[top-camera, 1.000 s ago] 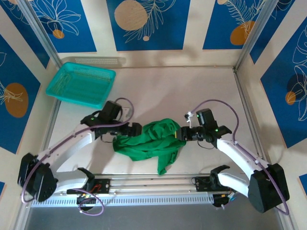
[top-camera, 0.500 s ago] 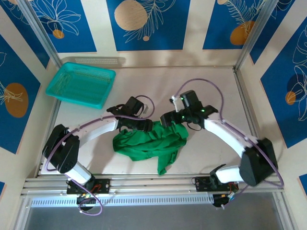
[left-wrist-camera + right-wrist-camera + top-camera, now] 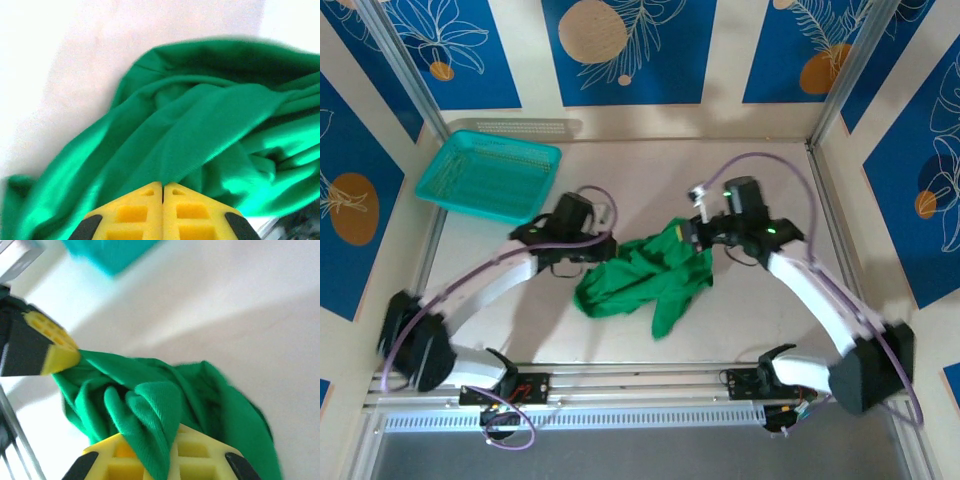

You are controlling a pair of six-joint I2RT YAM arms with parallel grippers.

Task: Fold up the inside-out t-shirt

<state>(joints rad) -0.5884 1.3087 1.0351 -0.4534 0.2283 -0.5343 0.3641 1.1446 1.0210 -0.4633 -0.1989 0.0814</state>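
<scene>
L gripper (image 3: 608, 253): jaws fully shut. In the L wrist view the two yellow fingers (image 3: 134, 214) meet w/ no gap, and the t-shirt (image 3: 200, 130) runs straight into their tips, so I have a thin edge of cloth pinched. From the R wrist cam the L gripper (image 3: 59, 354) shows as a yellow tip w/ a taut ridge of green leaving it, which fits a pinch on the shirt's left edge.

R gripper (image 3: 696, 236): closed down on a thick fold. In the R wrist view a rolled fold of t-shirt (image 3: 150, 405) comes up btwn the yellow fingers (image 3: 200, 452), so the jaws stand only as far apart as the cloth's thickness; R gripper (image 3: 156, 442) is holding it firmly enough that pleats fan out from the grip.

T-shirt (image 3: 645, 278): mid-table, bunched and wrinkly, strung btwn my two grippers, L on its left end, R on its upper right corner. One strip trails toward the near edge. Can't tell how much of it is off the surface; can't make out the neck label.

Around: table (image 3: 650, 170) is pale and bare beyond the shirt. Teal basket (image 3: 490, 176) sits at the far left corner, well apart from the cloth but right beside L arm; it also shows blurred at the top of the R wrist view (image 3: 110, 252). Purple cables loop over both wrists, not touching the shirt. Nothing lies btwn the grippers except the shirt itself.
</scene>
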